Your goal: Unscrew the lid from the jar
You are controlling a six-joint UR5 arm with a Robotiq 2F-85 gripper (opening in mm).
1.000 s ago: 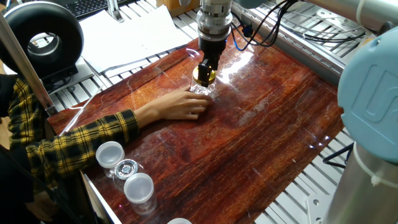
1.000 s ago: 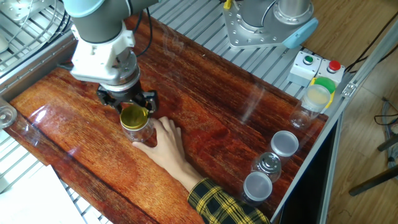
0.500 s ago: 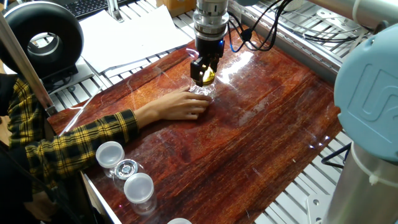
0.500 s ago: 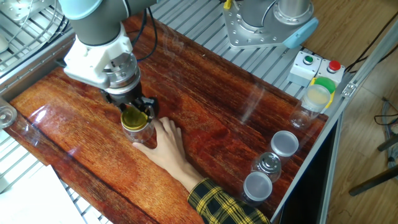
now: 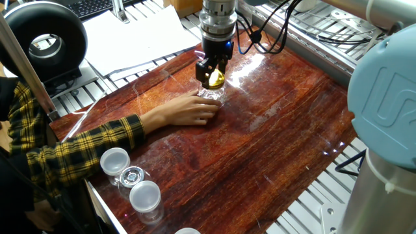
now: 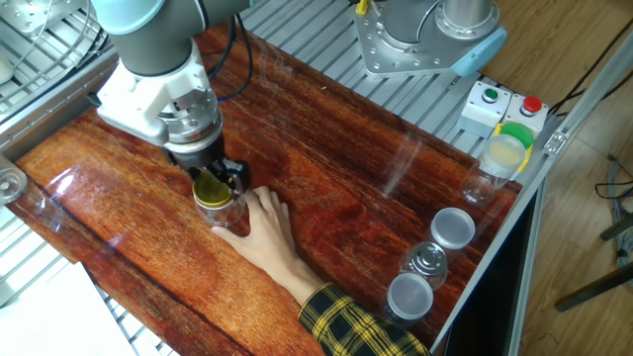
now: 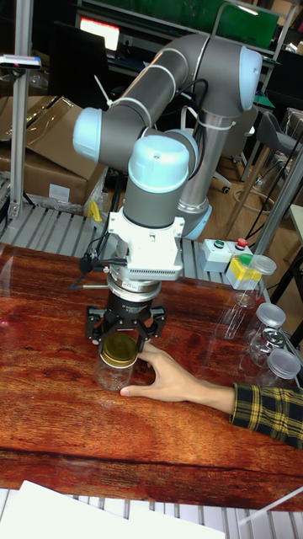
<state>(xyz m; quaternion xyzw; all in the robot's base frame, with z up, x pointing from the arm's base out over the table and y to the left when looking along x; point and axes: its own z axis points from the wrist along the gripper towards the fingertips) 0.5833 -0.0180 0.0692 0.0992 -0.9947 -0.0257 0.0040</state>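
The big wooden table [image 6: 396,148] holds everything. The robot arm [image 7: 160,168] reaches straight down over the far side of it, away from the three clear cups [image 6: 430,262] at the near corner. A person's hand [image 6: 259,229] lies flat on the wood and presses against the side of the jar [image 7: 116,370], so the hand is the nearest helper and seems to keep the glass from spinning. The jar stands upright, with its long line going straight up and down, the same way the arm's wrist points. The gripper [image 7: 123,334] hangs right on top of it, not off to any side. The lid [image 6: 211,188] sits between the dark fingers [image 7: 94,327], which stand around its rim. In the tall fixed view the lid looks like it is level and sitting on the neck of the jar. The claw looks closed around the lid, but I cannot tell for sure whether the fingers pinch it hard or only stand beside it, because the arm hides the spots where they would touch. I think the next move is a turn about that up-and-down line, so the claw must stay right over the middle of the lid. If it sat off center, the jar could tip against the hand.
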